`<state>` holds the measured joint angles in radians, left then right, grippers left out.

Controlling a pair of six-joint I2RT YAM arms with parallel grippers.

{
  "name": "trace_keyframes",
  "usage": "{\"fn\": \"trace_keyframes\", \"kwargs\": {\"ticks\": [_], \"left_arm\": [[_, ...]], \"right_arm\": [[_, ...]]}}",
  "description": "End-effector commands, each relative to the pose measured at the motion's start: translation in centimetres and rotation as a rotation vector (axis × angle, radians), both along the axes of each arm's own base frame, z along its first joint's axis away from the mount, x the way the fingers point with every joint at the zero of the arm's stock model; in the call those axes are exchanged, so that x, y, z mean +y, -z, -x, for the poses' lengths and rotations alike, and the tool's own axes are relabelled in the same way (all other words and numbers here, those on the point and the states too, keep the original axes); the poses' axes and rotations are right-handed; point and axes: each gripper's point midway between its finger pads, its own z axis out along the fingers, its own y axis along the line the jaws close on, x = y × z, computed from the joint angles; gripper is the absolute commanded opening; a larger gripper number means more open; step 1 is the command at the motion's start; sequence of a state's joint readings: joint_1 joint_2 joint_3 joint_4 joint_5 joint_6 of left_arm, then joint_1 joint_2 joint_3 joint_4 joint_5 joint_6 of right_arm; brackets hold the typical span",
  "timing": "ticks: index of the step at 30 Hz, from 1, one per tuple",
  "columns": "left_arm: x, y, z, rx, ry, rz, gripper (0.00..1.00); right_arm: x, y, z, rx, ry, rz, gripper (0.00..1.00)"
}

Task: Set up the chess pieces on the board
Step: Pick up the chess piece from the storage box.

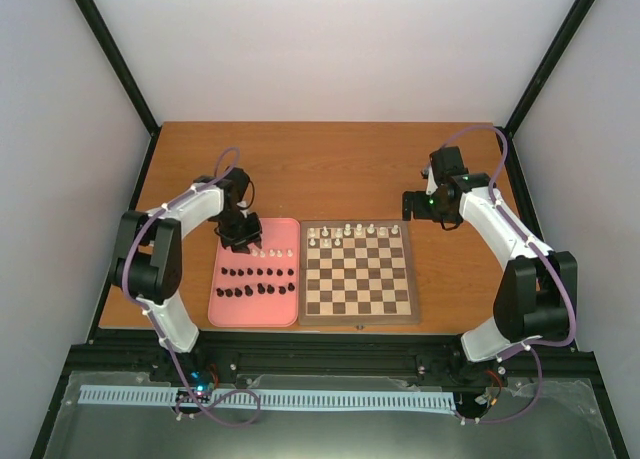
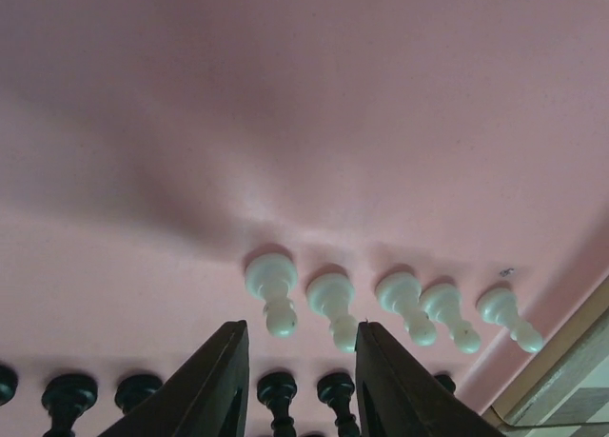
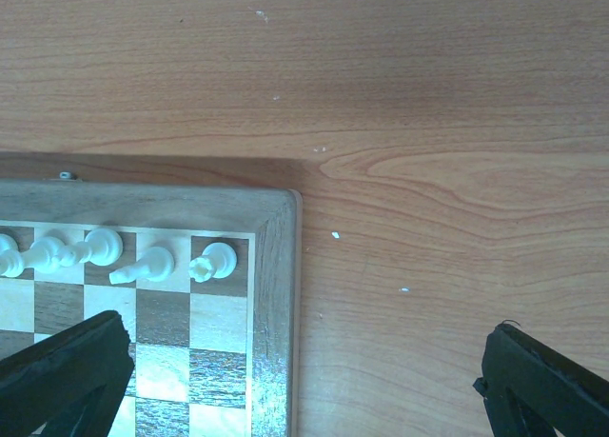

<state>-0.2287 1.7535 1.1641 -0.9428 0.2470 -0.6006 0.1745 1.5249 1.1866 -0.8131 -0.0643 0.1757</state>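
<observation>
Left wrist, five white pawns (image 2: pixel 332 294) in a row, pink tray (image 2: pixel 285 94)

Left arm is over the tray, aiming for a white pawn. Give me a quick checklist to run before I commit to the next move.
1. Left fingers over the white pawns on the pink tray: ok.
2. One pawn singled out: cannot tell; two sit at the mouth of the gap.
3. Grip made: not ok; the fingers are partly closed with nothing clamped.
4. Right fingers out of the way: ok; wide open over the far right corner of the board, touching no piece.
5. Second-row squares at that corner free: ok.
</observation>
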Motion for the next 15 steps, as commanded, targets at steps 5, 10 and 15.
{"fn": "trace_keyframes", "kwargs": {"ticks": [5,10,15], "left_arm": [[-0.37,0.33,-0.73,0.010,-0.020,0.023,0.26],[-0.26,0.37,-0.66,0.013,-0.018,0.016,0.21],[-0.09,0.72,-0.40,0.025,-0.013,0.006,0.21]], "right_arm": [[0.06,0.53,0.08,0.008,-0.013,0.013,1.00],[0.12,0.72,0.06,0.013,-0.016,0.013,1.00],[0.16,0.73,0.09,0.015,-0.019,0.012,1.00]]}}
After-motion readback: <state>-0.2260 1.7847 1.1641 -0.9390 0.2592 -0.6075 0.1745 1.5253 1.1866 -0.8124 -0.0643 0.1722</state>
